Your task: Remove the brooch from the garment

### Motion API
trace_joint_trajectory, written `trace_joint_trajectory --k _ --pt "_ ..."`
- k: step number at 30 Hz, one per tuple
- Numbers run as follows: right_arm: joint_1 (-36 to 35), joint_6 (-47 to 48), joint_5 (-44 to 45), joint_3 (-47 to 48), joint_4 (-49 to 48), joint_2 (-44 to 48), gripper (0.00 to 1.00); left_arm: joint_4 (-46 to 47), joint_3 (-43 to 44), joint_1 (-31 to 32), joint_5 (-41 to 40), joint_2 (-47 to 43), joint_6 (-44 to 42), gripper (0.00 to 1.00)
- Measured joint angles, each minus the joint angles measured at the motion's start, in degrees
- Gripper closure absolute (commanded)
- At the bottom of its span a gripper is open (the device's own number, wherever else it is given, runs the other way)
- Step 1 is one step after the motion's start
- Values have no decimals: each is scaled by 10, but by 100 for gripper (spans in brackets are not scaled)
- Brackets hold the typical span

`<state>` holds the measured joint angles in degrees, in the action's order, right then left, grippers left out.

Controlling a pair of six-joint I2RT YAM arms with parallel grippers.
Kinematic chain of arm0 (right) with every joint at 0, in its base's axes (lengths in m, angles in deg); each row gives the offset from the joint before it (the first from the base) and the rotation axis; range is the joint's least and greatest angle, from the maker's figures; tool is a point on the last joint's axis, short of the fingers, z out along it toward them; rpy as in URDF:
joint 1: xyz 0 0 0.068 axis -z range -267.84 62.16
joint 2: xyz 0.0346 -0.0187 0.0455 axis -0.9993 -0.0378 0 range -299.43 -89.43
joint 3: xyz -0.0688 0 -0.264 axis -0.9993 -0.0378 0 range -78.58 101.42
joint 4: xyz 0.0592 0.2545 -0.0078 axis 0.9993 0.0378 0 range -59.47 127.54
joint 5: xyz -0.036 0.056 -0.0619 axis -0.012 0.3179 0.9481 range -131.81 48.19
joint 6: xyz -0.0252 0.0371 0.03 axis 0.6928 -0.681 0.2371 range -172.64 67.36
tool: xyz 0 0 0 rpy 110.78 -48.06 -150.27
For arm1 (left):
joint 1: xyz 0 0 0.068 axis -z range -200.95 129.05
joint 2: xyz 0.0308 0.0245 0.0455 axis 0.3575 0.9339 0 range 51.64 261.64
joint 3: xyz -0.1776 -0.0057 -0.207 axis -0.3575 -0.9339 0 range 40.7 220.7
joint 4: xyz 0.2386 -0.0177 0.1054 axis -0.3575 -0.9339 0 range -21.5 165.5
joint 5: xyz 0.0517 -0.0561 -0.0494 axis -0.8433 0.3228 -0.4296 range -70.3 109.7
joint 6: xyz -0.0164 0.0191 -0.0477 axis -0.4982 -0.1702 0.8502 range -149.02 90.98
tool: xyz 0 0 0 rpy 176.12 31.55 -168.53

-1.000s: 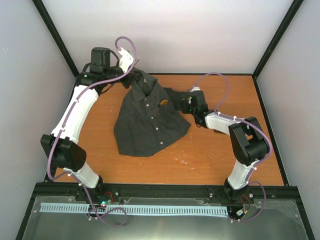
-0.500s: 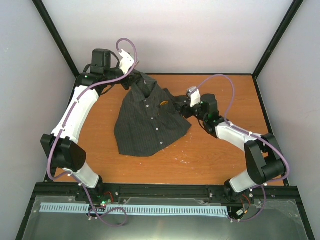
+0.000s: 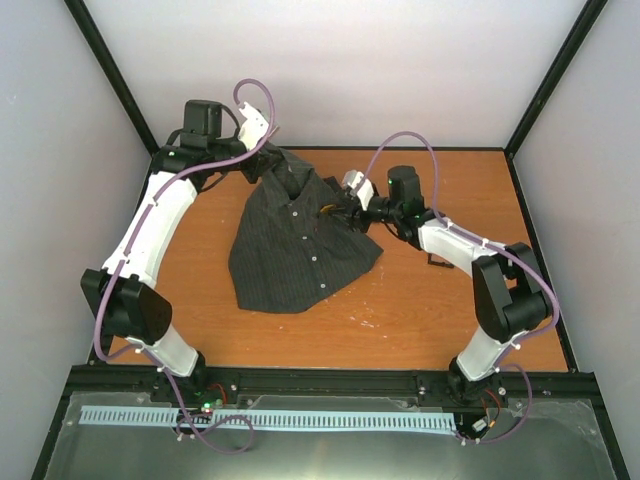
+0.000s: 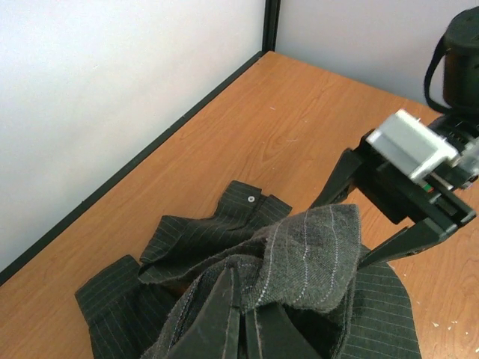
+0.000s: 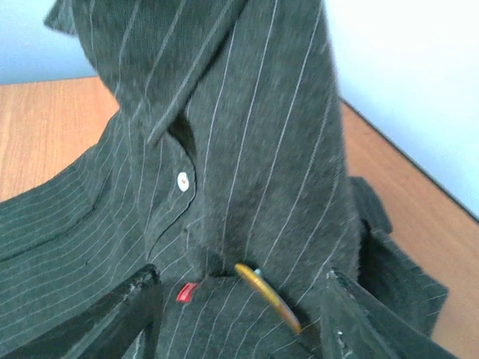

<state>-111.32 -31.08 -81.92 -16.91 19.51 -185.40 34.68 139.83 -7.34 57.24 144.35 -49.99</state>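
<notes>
The dark pinstriped shirt [image 3: 300,245] lies on the table, its collar end lifted. My left gripper [image 3: 268,168] is shut on the collar fabric [image 4: 314,247], with its fingers [image 4: 224,314] pinched together under the cloth. The golden-brown brooch [image 5: 268,296] is pinned on the shirt front and seen edge-on in the right wrist view, next to a small red tag [image 5: 185,292]. My right gripper [image 5: 239,321] is open, one finger on each side of the brooch and not touching it. In the top view the right gripper [image 3: 335,208] is just right of the brooch. It also shows in the left wrist view [image 4: 412,187].
The wooden table [image 3: 450,320] has white walls and black frame posts at the back and sides. A small black object [image 3: 437,262] peeks out beside the right forearm. A white shirt button [image 5: 181,180] sits above the brooch.
My right gripper has swung left from the shirt's right edge onto the shirt front and now straddles the brooch. The left gripper has stayed on the collar.
</notes>
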Motion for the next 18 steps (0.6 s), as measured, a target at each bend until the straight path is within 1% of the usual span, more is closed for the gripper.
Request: trace_joint_trajectory --k 3,8,13,15,18 --pt "-2 32 -8 1 20 -17 49 -1 0 0 2 -1 -5 99" --pt "-13 80 -6 1 40 -38 63 -12 6 0 2 -1 -9 99" --pt "-25 105 7 3 40 -44 78 -21 24 0 2 -1 -11 99" --pt "-27 108 13 5 37 -47 82 -24 28 0 2 -1 -11 99" --pt "-28 111 29 6 27 -51 86 -28 31 0 2 -1 -11 99"
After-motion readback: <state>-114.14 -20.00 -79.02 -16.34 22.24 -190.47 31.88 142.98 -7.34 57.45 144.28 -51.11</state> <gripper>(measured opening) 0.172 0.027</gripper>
